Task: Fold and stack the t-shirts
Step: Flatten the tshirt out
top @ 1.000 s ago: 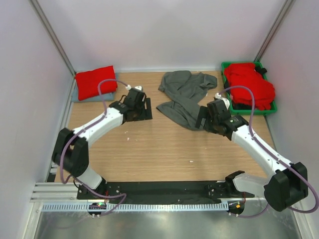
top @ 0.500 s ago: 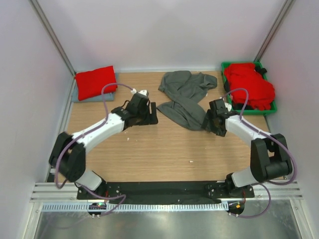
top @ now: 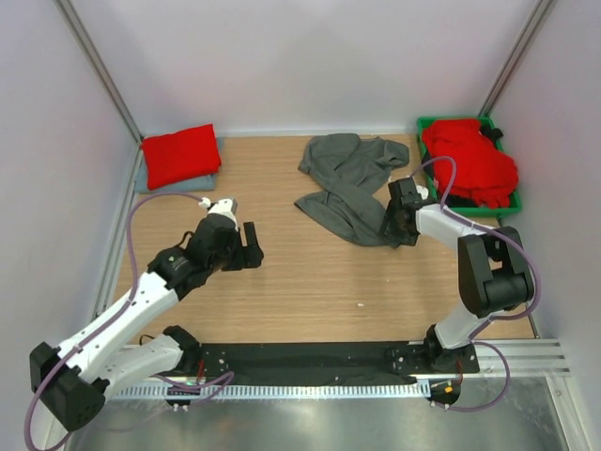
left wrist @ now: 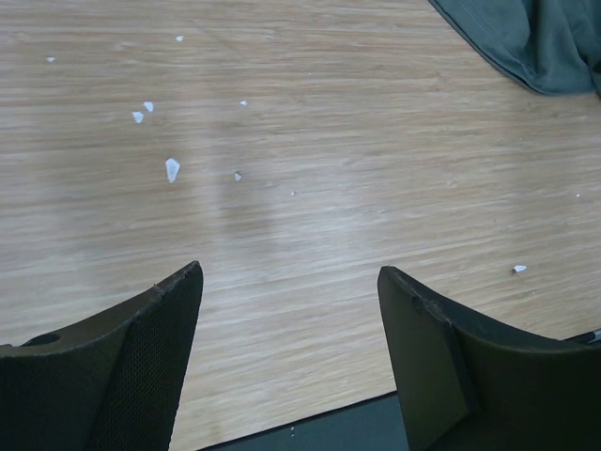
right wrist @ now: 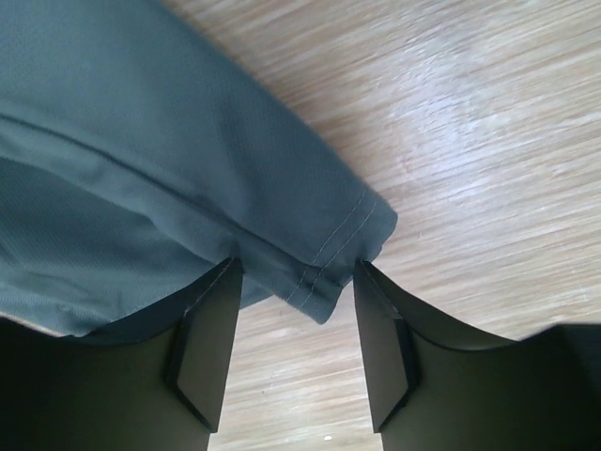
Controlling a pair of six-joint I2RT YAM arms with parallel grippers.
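Observation:
A dark charcoal grey t-shirt (top: 347, 183) lies crumpled at the table's back middle. My right gripper (top: 394, 225) is open at its near right corner. In the right wrist view the right gripper (right wrist: 296, 272) has its jaws on either side of the stitched hem corner of the grey shirt (right wrist: 188, 141), not closed on it. My left gripper (top: 246, 246) is open and empty over bare wood, left of the shirt. In the left wrist view the left gripper (left wrist: 291, 282) is open and an edge of the grey shirt (left wrist: 526, 38) shows at top right.
A folded red t-shirt (top: 180, 153) lies on a pale blue-grey one (top: 155, 184) at the back left. A green bin (top: 474, 210) at the back right holds several red shirts (top: 470, 160). Small white specks (left wrist: 172, 169) dot the wood. Walls enclose three sides.
My left arm has drawn back toward the near left, away from the grey shirt. My right gripper has lowered to the shirt's near right corner.

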